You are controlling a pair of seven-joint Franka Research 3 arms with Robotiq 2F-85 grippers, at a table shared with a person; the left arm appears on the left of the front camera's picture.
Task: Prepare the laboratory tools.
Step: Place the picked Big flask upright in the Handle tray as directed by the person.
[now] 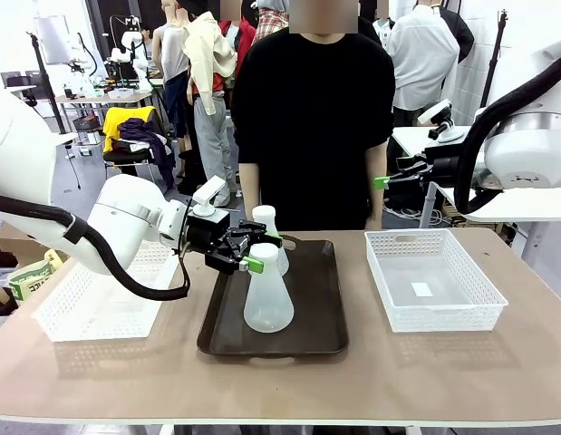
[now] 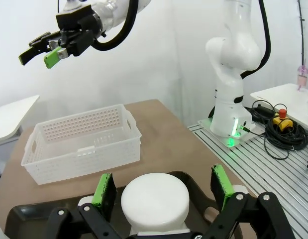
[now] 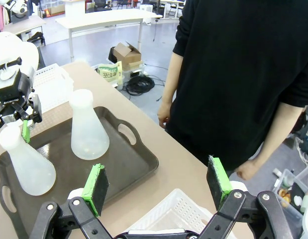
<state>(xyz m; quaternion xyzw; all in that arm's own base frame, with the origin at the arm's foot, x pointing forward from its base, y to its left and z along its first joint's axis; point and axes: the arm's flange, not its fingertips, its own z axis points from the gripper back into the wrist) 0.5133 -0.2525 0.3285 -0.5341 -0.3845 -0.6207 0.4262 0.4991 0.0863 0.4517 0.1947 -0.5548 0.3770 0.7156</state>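
Presently the left pincer (image 1: 246, 255) sits at the neck of the near flask (image 1: 267, 294), fingers apart, one green pad (image 2: 105, 189) on each side of the flask's round top (image 2: 154, 199). From the left wrist view a gap shows between pads and neck on both sides, so no clamping yet. The near flask stands upright on the brown tray (image 1: 320, 317), toward its front half. A far flask (image 1: 269, 237) stands upright just behind it on the same tray, partly hidden by the pincer in the front view; from the right wrist view the two flasks are apart, not touching.

The tray lies mid-desk (image 1: 353, 385), long axis running away from the robot. A white basket (image 1: 429, 281) sits to the tray's right, another white basket (image 1: 85, 308) to its left, under the left arm.

The right pincer (image 1: 395, 174) hangs high above the desk's far right side, well apart from the flasks; its fingers stand wide apart, holding nothing. A person (image 1: 312, 118) in a black top stands at the far edge of the desk, behind the tray, arms down.
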